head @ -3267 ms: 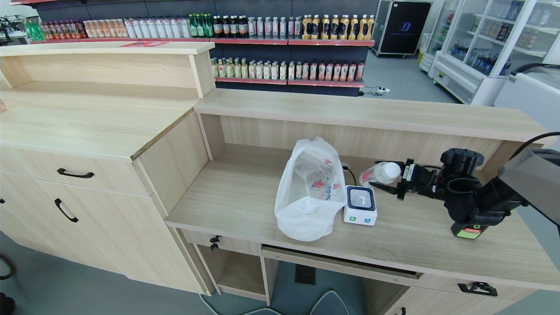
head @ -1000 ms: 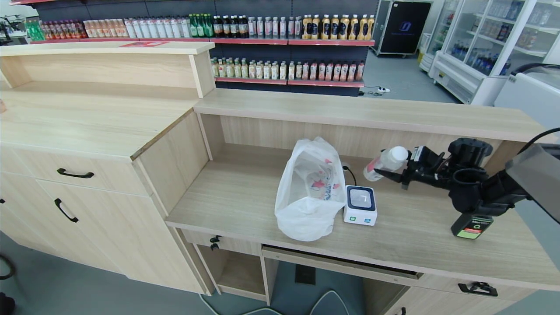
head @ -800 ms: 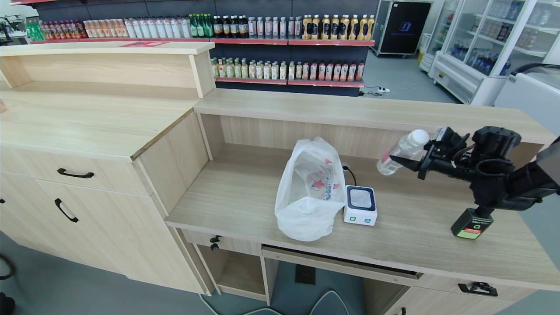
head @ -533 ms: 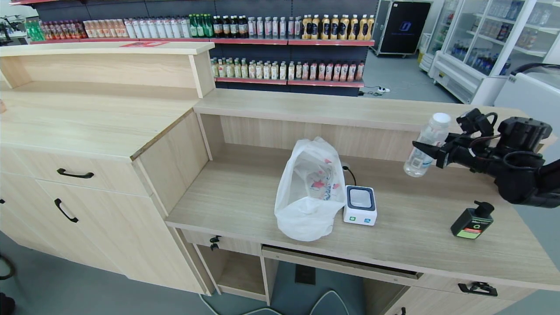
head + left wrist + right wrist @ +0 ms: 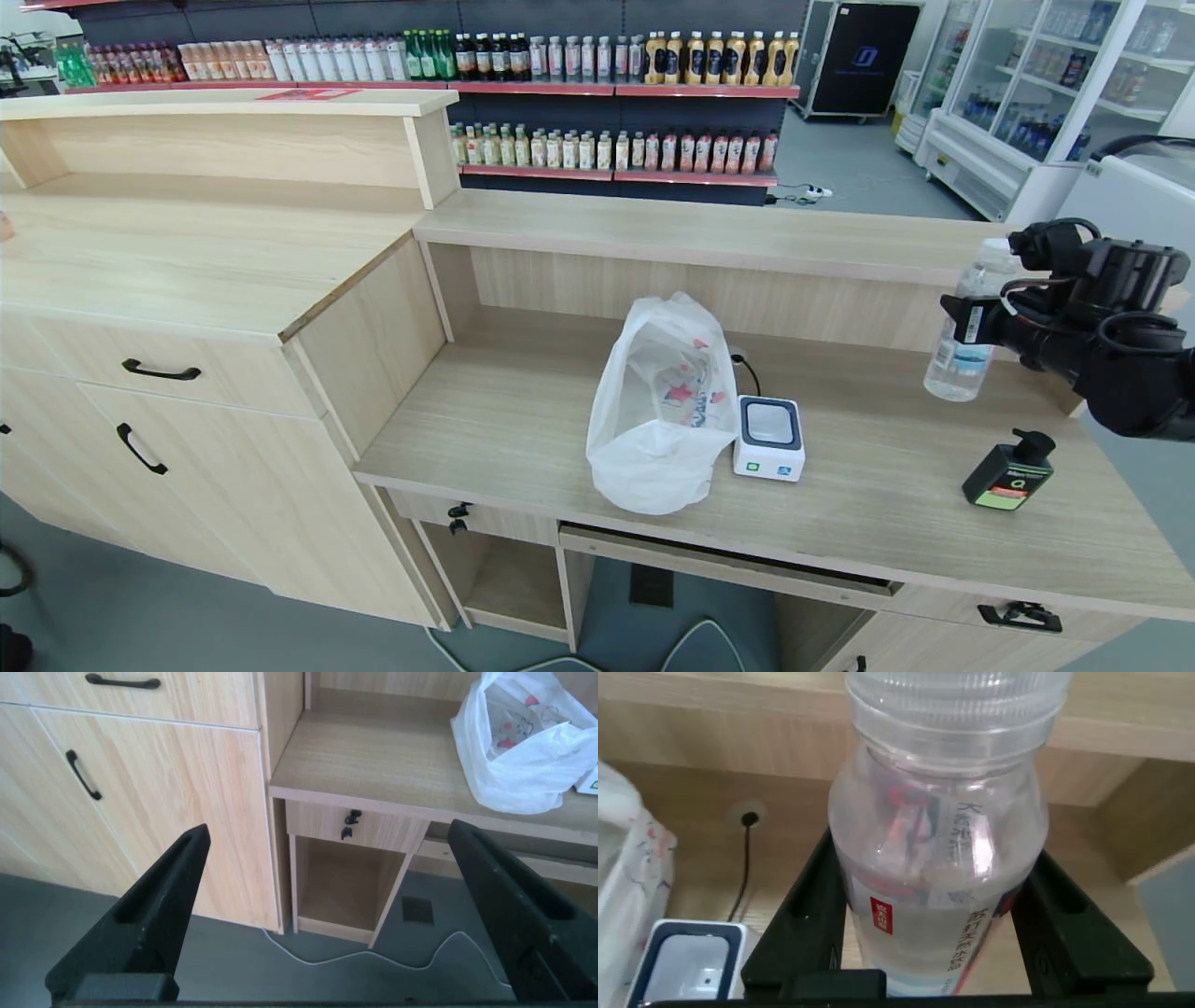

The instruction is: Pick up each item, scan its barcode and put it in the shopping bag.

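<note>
Above the right end of the desk, the right claw is closed around a clear bottle, one finger on each side of its body, and holds it roughly upright and clear of the surface. From the right wrist camera, the bottle stands between the two dark fingers, its label showing red and dark print. A white barcode scanner lies flat on the desk, well apart from the bottle, and touches the white shopping bag, whose mouth stands open. A dark pump bottle stands near the desk's right end, below the held bottle. Held up higher than the desk top, the left claw is spread wide with nothing between its fingers, the shopping bag lying beyond it.
</note>
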